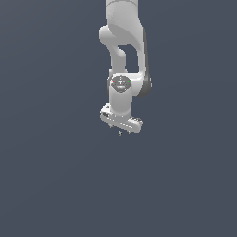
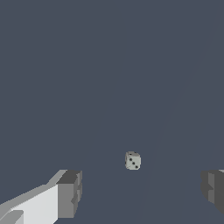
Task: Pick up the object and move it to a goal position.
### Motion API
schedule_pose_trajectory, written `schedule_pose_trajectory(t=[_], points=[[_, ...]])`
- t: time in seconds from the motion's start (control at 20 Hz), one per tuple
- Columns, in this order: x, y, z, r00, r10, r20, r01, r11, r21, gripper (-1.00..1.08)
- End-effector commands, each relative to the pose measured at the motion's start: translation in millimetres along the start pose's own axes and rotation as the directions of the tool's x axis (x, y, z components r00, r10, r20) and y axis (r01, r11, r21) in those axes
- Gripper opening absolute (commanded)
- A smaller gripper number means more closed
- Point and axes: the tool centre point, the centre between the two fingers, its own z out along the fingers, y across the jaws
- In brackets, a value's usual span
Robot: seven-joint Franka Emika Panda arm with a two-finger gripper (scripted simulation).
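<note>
Wrist view, nearest the camera: two grey, ribbed finger pads of the white Panda gripper (image 2: 140, 192) enter the frame, one pad (image 2: 70, 194) at about 7 o'clock of the picture centre, backed by a white finger body, the other (image 2: 213, 189) at about 4 o'clock, cut by the frame edge. The fingers stand wide apart and hold nothing.

Beyond them, in the gap between the pads and touching neither, lies the object: a small pale grey-white cube with dark pips on its faces, resembling a die (image 2: 133, 161). It sits at about 5 o'clock of the picture centre, nearer the midline of the gap than either pad, and is turned so that two pipped faces show. It rests on a plain, dark slate-blue worktop (image 2: 87, 65), which fills the rest of the frame.

Exterior view: the white, jointed arm (image 1: 122, 55) descends from 12 o'clock, its gripper (image 1: 121, 126) pointing downward just above centre. The cube (image 1: 120, 133) appears only as a tiny pale speck directly below the gripper, at 6 o'clock of it; its shape cannot be resolved here. The worktop (image 1: 51, 176) shows as uniform dark blue.
</note>
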Motion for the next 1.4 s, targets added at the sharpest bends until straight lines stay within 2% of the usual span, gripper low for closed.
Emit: schedule_pose_trajectory(t=[0.0,0.3,0.7,1.35], points=[[-5,2,8,0.999,0.043,-0.001,-0.043,0.999,0.000,1.00],[-12,4,18,0.995,0.098,-0.002,-0.098,0.995,-0.001,1.00],[-12,5,24,0.995,0.101,-0.002,-0.101,0.995,-0.001,1.00],[-13,5,69,0.994,0.105,-0.002,-0.105,0.994,-0.001,1.00]])
